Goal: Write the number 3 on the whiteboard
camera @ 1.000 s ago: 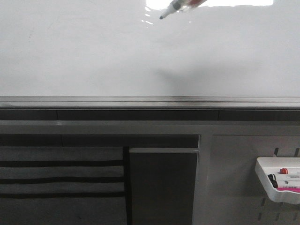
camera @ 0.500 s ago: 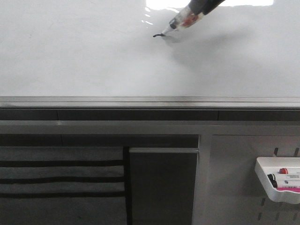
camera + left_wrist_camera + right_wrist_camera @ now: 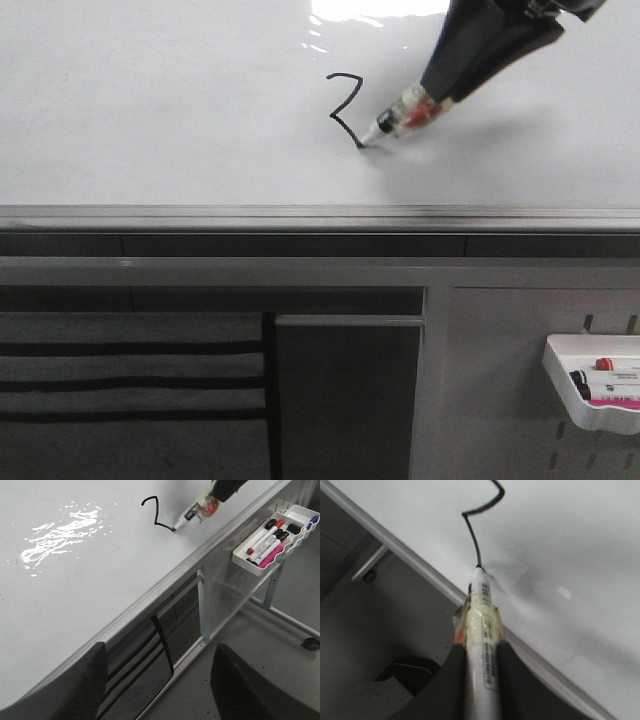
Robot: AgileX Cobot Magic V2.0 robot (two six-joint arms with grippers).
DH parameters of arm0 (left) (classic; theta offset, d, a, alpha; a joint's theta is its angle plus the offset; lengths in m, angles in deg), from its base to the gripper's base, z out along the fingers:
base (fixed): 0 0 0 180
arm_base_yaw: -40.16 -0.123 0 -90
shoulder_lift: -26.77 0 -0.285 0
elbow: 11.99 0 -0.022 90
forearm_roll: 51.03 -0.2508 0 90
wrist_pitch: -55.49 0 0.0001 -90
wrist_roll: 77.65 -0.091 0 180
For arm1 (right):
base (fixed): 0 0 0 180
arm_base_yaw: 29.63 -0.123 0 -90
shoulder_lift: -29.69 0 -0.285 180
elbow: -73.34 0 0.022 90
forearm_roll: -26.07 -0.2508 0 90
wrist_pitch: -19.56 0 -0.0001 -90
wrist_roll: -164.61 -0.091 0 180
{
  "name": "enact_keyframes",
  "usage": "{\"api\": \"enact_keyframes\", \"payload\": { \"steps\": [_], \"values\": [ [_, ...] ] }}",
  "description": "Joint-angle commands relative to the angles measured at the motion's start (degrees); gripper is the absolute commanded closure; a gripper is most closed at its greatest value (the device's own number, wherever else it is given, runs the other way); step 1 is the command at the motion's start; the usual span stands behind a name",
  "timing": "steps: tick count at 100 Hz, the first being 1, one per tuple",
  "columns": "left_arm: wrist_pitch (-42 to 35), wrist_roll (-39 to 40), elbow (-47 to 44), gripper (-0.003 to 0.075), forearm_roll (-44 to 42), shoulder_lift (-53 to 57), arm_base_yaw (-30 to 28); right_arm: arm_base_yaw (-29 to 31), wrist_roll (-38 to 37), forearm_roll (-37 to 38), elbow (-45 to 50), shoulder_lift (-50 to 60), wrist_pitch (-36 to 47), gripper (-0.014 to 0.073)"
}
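The whiteboard (image 3: 150, 120) fills the upper front view. On it is a thin black line (image 3: 343, 100), the angular top of the number 3 and a slant below it. A white marker (image 3: 400, 120) has its tip touching the end of that line. My right gripper (image 3: 440, 92) is shut on the marker, coming in from the upper right. In the right wrist view the marker (image 3: 482, 610) sits between the dark fingers (image 3: 451, 680), its tip on the line (image 3: 472, 535). My left gripper (image 3: 159, 652) is open, holds nothing, and hangs off the board's lower edge.
A grey metal rail (image 3: 320, 215) runs along the board's bottom edge. A small white tray (image 3: 590, 385) with several markers hangs at the lower right of the stand. Glare (image 3: 60, 532) lies on the board. A caster wheel (image 3: 311, 643) stands on the floor.
The marker tip came down onto the board and moved downward, and the black line grew from a short hook to a zigzag. The right gripper followed it down into view.
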State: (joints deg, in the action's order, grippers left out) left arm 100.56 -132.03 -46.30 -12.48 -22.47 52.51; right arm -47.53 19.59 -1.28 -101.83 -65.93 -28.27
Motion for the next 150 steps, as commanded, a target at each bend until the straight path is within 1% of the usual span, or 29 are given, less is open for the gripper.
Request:
{"api": "enact_keyframes", "payload": {
  "steps": [1,4,10,16,33,53,63,77,95,105,117,125,129,137,150],
  "values": [
    [-3.2,0.6,1.5,0.0300,2.7,0.1,-0.2,-1.6,3.7,-4.3,2.1,1.4,6.5,0.0589],
    [-3.2,0.6,1.5,0.0300,2.7,0.1,-0.2,-2.7,4.6,-6.4,2.5,1.0,9.3,0.0589],
    [-3.2,0.6,1.5,0.0300,2.7,0.1,-0.2,-4.7,4.6,-7.1,2.1,-0.3,14.3,0.0589],
    [-3.2,0.6,1.5,0.0300,2.7,0.1,-0.2,-5.3,4.6,-7.1,0.9,-0.7,15.4,0.0589],
    [-3.2,0.6,1.5,0.0300,2.7,0.1,-0.2,-5.4,4.8,-7.6,0.8,2.8,5.7,0.0589],
    [-3.2,0.6,1.5,0.0300,2.7,0.1,-0.2,-7.0,11.5,-13.8,8.2,14.1,4.2,0.0589],
    [-3.2,0.6,1.5,0.0300,2.7,0.1,-0.2,-7.5,14.8,-14.0,11.5,19.8,2.2,0.0589],
    [-3.2,0.6,1.5,0.0300,2.7,0.1,-0.2,-7.5,18.6,-14.0,14.7,24.5,-1.7,0.0589],
    [-3.2,0.6,1.5,0.0300,2.7,0.1,-0.2,-7.5,22.5,-13.8,14.9,26.1,-4.3,0.0589],
    [-4.6,0.6,1.5,0.0300,3.2,0.1,-0.2,-7.5,26.8,-13.8,14.9,26.1,-4.3,0.0589],
    [-5.1,0.6,1.5,0.0300,5.7,0.1,-0.2,-7.5,32.7,-13.8,14.9,26.1,-4.3,0.0589],
    [-5.3,0.6,1.5,0.0300,9.2,0.1,-0.2,-7.5,36.5,-13.8,14.8,26.1,-4.1,0.0589],
    [-4.9,-0.6,1.5,0.0300,10.6,0.1,-0.1,-7.5,37.8,-13.8,14.4,26.1,-3.7,0.0589],
    [-3.3,-5.5,1.9,0.0300,11.2,-1.1,1.3,-7.5,40.5,-15.3,14.2,26.1,-3.2,0.0589],
    [0.3,-9.4,3.7,0.0300,11.2,-5.4,6.0,-7.5,46.9,-19.1,14.2,26.1,-2.5,0.0589]
  ]
}}
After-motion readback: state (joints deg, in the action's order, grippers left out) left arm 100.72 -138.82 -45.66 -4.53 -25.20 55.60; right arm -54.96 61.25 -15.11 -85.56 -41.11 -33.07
